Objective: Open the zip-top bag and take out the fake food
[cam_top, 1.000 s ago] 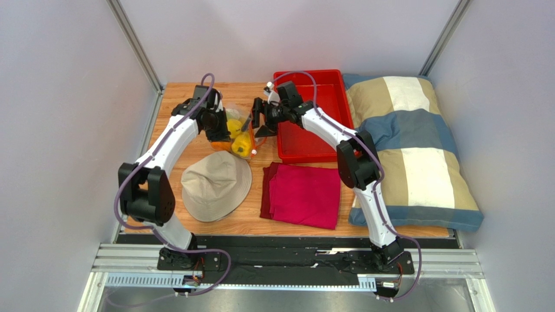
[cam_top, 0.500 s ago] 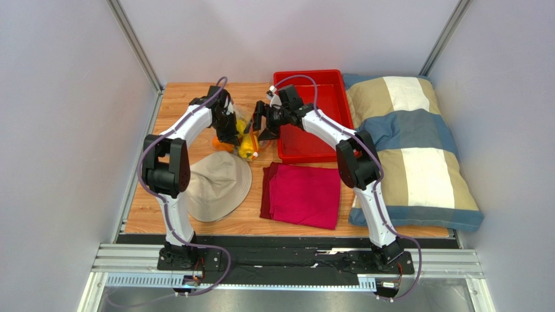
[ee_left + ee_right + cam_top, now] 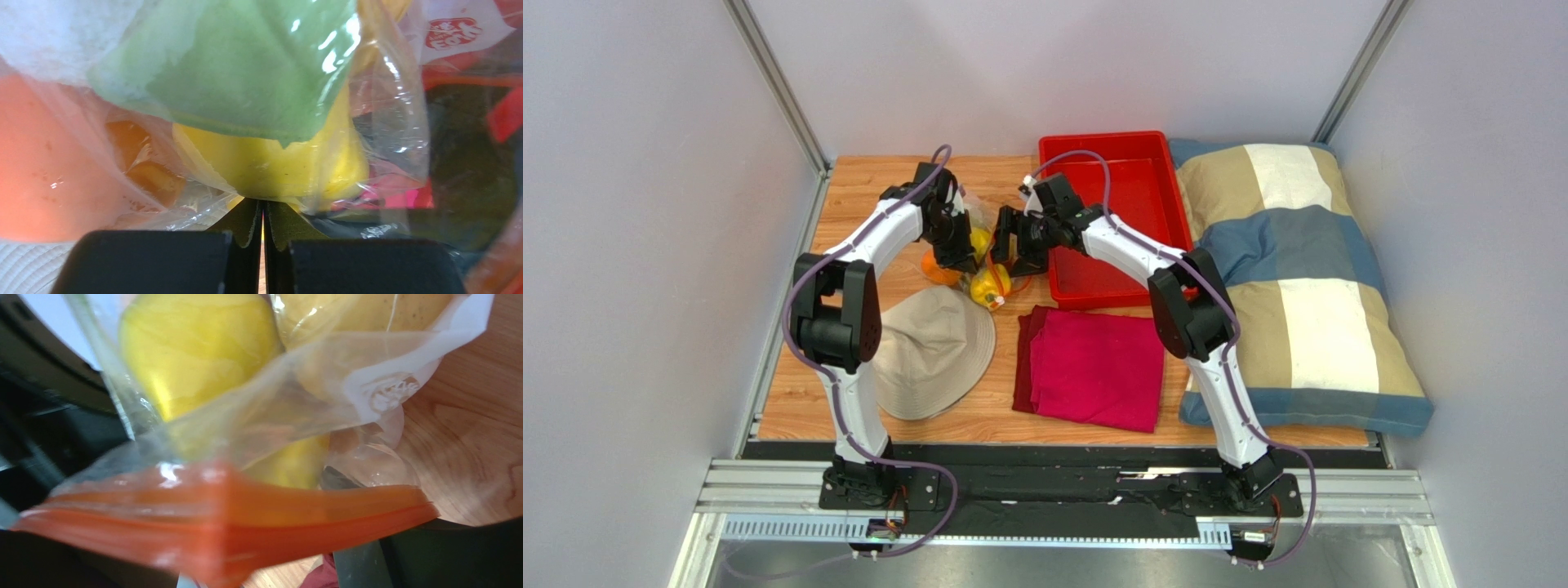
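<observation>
The zip-top bag (image 3: 983, 251) hangs between my two grippers at the back of the table, with fake food inside it. Through the plastic I see a yellow piece (image 3: 276, 165), a green leaf (image 3: 233, 67) and an orange (image 3: 43, 177). My left gripper (image 3: 263, 214) is shut, pinching the bag's film just under the yellow piece. The orange-red zip strip (image 3: 245, 514) runs across the right wrist view. My right gripper (image 3: 202, 496) is open with the strip between its jaws, and one dark finger (image 3: 359, 557) shows behind the strip. A yellow fruit (image 3: 190, 349) sits above the strip.
A red tray (image 3: 1136, 153) stands right behind the right gripper. A beige hat (image 3: 928, 349) and a folded red cloth (image 3: 1093, 368) lie nearer the front. A striped pillow (image 3: 1308, 282) fills the right side. Walls close in on both sides.
The left arm moved down and carried the bag to the right. The right gripper moved down at the bag's zip edge, and its jaws narrowed slightly.
</observation>
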Robot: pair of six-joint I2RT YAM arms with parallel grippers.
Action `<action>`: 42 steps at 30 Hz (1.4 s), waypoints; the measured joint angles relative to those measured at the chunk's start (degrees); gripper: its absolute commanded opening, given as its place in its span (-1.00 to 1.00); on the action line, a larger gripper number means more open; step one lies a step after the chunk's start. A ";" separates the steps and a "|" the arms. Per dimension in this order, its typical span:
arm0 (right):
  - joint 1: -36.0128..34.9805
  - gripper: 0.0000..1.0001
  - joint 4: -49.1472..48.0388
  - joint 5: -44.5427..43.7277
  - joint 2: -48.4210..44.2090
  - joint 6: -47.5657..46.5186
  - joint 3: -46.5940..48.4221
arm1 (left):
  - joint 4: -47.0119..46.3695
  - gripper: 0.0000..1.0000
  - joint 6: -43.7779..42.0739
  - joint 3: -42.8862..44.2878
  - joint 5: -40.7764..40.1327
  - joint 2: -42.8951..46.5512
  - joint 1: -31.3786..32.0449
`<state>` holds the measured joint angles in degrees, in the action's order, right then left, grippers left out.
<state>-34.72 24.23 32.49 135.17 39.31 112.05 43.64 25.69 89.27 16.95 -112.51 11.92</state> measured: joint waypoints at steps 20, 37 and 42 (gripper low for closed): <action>0.83 -0.79 -2.08 1.46 4.37 3.50 3.67 | 0.02 -1.00 -1.27 -0.74 -3.63 7.08 0.61; 2.14 -1.00 3.39 -4.61 -2.71 -1.27 6.05 | -6.75 0.63 1.29 -4.48 4.26 24.13 0.70; 1.95 -1.00 5.57 -6.82 -4.44 -3.67 9.01 | -9.88 0.62 3.65 -0.61 7.69 22.08 0.70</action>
<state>-32.77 29.80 25.67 130.74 35.64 121.05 33.76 29.34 88.66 24.64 -90.43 12.62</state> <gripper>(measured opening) 0.609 0.816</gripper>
